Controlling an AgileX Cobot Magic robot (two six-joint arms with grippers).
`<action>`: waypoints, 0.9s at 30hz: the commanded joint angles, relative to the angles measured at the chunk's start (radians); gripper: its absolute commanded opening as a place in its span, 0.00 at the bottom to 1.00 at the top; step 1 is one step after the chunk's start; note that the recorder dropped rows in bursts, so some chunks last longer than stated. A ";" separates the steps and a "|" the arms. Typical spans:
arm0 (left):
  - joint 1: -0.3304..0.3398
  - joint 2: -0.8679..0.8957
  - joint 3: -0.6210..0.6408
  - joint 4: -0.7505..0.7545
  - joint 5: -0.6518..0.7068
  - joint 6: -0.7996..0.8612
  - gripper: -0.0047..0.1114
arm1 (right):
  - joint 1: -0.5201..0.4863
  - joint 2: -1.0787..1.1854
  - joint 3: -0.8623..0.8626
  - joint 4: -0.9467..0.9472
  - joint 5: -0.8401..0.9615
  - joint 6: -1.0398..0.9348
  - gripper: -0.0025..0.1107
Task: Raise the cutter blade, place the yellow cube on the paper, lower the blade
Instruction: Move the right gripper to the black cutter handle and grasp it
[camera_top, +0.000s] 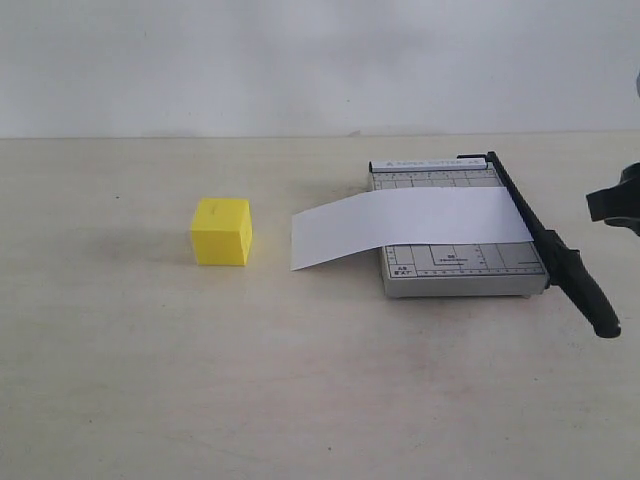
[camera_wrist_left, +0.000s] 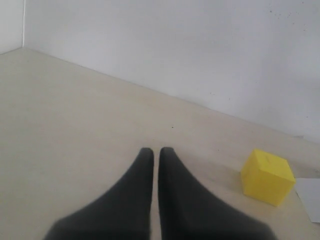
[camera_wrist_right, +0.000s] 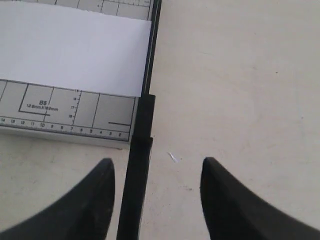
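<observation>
Two claws are in view. The left claw (camera_wrist_left: 155, 152) is empty, its fingers pressed together, and points at bare surface (camera_top: 150, 380). The bright yellow matte cube (camera_top: 221, 231) rests on that surface near the free end of the white paper strip (camera_top: 410, 226), not touching it. The strip lies across the grey gridded cutter base (camera_top: 460, 268). The long black cutter blade (camera_top: 555, 250) lies lowered along the base edge nearest the right arm. The right claw (camera_wrist_right: 157, 162) is spread and grips nothing, with the blade handle still below its fingers.
</observation>
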 joint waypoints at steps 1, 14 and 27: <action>-0.004 -0.003 -0.001 -0.006 0.000 0.002 0.08 | 0.003 0.014 0.011 0.024 0.031 0.021 0.45; -0.004 -0.003 -0.001 -0.006 0.002 0.000 0.08 | 0.003 0.130 0.074 0.241 -0.081 -0.158 0.52; -0.004 -0.003 -0.001 -0.006 0.004 0.001 0.08 | 0.003 0.222 0.074 0.241 -0.064 -0.169 0.33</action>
